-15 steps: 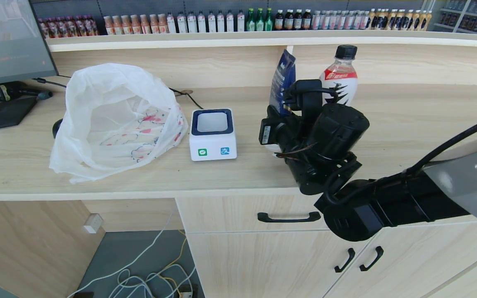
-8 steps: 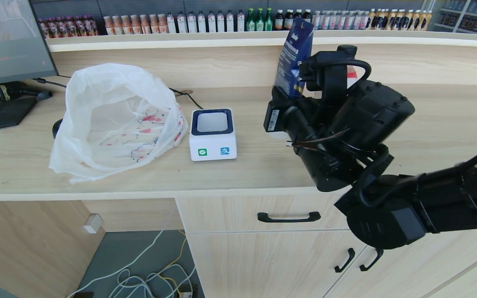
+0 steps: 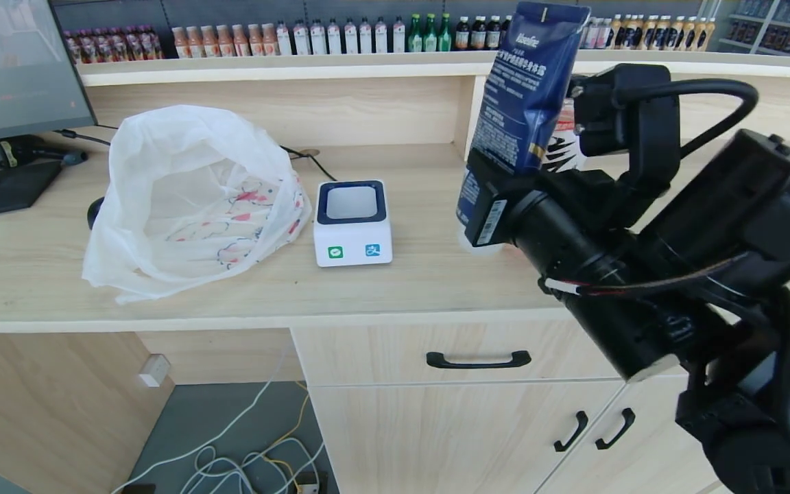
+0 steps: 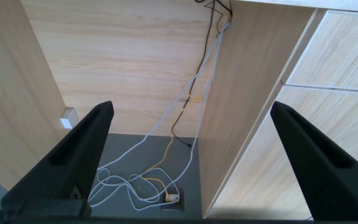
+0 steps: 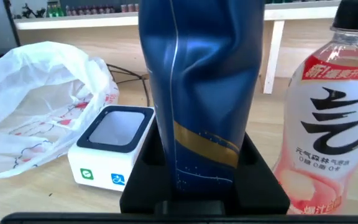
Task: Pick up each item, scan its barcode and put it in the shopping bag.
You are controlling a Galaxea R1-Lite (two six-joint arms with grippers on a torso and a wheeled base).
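My right gripper [image 3: 505, 182] is shut on the lower part of a blue pouch [image 3: 527, 82] and holds it upright above the counter, to the right of the white scanner box [image 3: 352, 221]. In the right wrist view the blue pouch [image 5: 201, 93] stands between my dark fingers [image 5: 263, 177], with the scanner box [image 5: 110, 149] beyond it. A clear bottle [image 5: 325, 130] with a red-and-white label stands on the counter beside the pouch. The white shopping bag [image 3: 189, 199] lies open left of the scanner. My left gripper [image 4: 191, 155] hangs open below the counter.
A monitor [image 3: 11, 68] on a stand sits at the counter's far left. A raised ledge [image 3: 285, 68] runs behind the counter, with a row of bottles [image 3: 395, 34] beyond. Drawer handles [image 3: 477, 359] and loose cables [image 3: 230, 460] lie below.
My right gripper has lifted the blue pouch off the counter, upward and nearer the head camera. The bottle, scanner and bag have stayed in place.
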